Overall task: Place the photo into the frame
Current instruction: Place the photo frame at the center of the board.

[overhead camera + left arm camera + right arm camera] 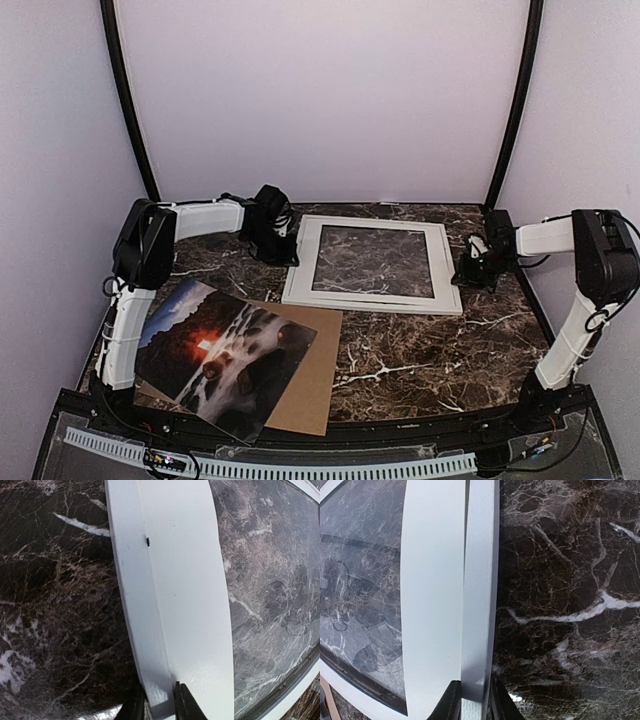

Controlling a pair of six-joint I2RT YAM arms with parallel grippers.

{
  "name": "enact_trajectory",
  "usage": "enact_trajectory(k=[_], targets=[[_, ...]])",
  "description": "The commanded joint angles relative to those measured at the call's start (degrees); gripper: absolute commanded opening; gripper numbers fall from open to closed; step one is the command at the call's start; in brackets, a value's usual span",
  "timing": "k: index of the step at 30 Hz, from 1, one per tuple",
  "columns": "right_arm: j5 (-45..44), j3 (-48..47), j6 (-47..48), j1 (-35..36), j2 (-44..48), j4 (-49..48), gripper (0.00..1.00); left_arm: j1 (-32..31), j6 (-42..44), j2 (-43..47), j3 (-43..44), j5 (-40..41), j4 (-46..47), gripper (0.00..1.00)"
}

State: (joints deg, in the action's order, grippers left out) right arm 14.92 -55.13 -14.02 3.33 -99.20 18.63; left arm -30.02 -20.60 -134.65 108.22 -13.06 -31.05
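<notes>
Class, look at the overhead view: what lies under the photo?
A brown cardboard sheet lies under the photo, its right part showing. The rest is covered, so anything else beneath cannot be seen.

I get soft, even light from above; wrist views bow at their edges, with small glints on the marble table (pixel 560 580).

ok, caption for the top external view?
Left pincer and right pincer each clamp a side rail of the frame; the photo lies partly on a cardboard sheet.
</notes>
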Motion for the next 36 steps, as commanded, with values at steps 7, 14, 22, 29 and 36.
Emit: enact_trajectory(k=[7, 14, 22, 29, 36], targets=[[-0.85, 1.2, 0.79, 0.19, 2.05, 2.7, 0.19, -3.51, -2.71, 8.12, -9.29, -0.07, 0.59, 0.2], [-2.92, -0.22, 0.06, 0.19, 4.47, 4.04, 0.26, -5.52, -4.26, 10.99, -13.77, -0.01, 2.92, 0.2], [-3.39, -6.78, -1.09, 0.34, 2.48, 1.21, 0.35, -5.58, -3.52, 11.08, -11.49, 3.6, 3.15, 0.38], [-0.94, -13.98, -2.47, 1.13, -3.5, -3.3, 0.36, -5.49, -3.33, 11.08, -8.8, 6.02, 3.64, 0.57], [1.07, -24.27, -3.9, 1.87, -13.09, -4.93, 0.36, -5.4, -2.46, 11.42, -5.86, 9.47, 3.09, 0.66]])
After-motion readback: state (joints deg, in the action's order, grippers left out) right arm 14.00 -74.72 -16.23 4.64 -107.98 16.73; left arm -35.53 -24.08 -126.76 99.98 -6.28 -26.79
